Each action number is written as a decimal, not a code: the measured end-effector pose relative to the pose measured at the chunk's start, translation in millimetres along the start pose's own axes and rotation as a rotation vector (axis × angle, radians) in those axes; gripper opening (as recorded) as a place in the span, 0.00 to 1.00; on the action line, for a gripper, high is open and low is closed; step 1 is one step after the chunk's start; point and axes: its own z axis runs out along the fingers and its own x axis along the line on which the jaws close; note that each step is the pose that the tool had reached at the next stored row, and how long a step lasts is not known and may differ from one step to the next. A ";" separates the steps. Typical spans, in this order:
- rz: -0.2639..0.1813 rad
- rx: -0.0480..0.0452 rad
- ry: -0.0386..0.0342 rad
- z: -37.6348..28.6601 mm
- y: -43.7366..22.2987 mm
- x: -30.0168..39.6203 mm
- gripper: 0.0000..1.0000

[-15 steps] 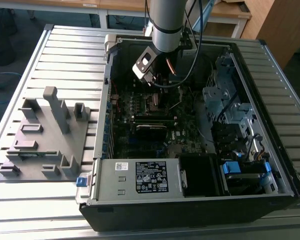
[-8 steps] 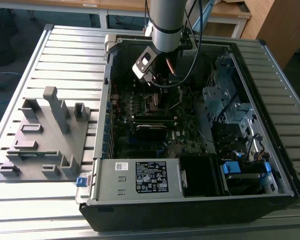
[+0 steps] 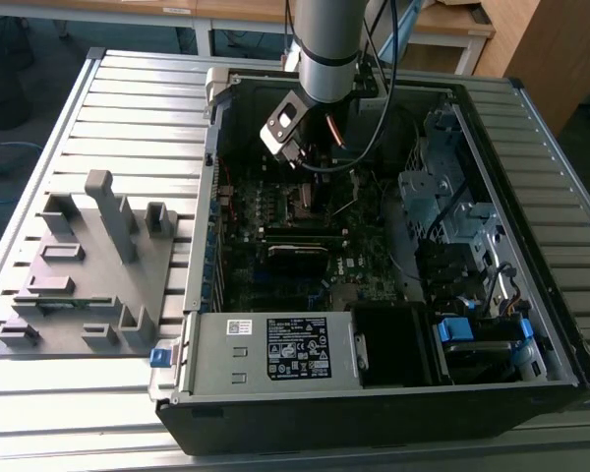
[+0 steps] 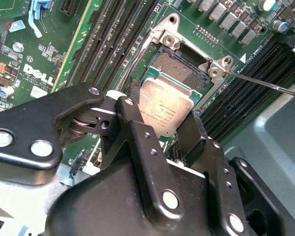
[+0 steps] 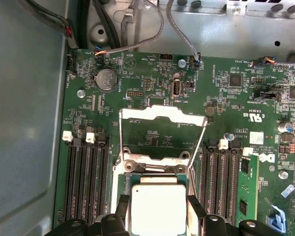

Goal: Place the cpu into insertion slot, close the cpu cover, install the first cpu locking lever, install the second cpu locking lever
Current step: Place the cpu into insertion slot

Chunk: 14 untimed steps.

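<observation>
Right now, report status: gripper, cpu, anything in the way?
Gripper jaws shut on cpu. It hangs over insertion slot, not seated. Hinged cpu cover open. No obstruction seen.

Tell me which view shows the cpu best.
Second wrist view: the cpu shows most of its face, held between the fingers at the socket. First wrist view shows it from above, cut by the picture's edge. Exterior view: too small to tell.

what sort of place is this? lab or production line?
Likely a robotics lab bench: open PC case lying on a slatted metal table, grey fixture plate beside it, wooden desks behind; the hand holds a cpu inside the case.
</observation>
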 end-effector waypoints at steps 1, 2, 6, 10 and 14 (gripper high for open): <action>0.001 0.0000 0.0000 0.0 0.0 0.0 0.54; 0.003 -0.0001 -0.0001 0.0 0.0 0.0 0.54; 0.008 -0.0001 -0.0003 0.0 0.0 0.0 0.54; 0.013 -0.0002 -0.0005 0.0 0.0 0.0 0.54; 0.018 -0.0002 -0.0006 0.0 0.0 0.0 0.54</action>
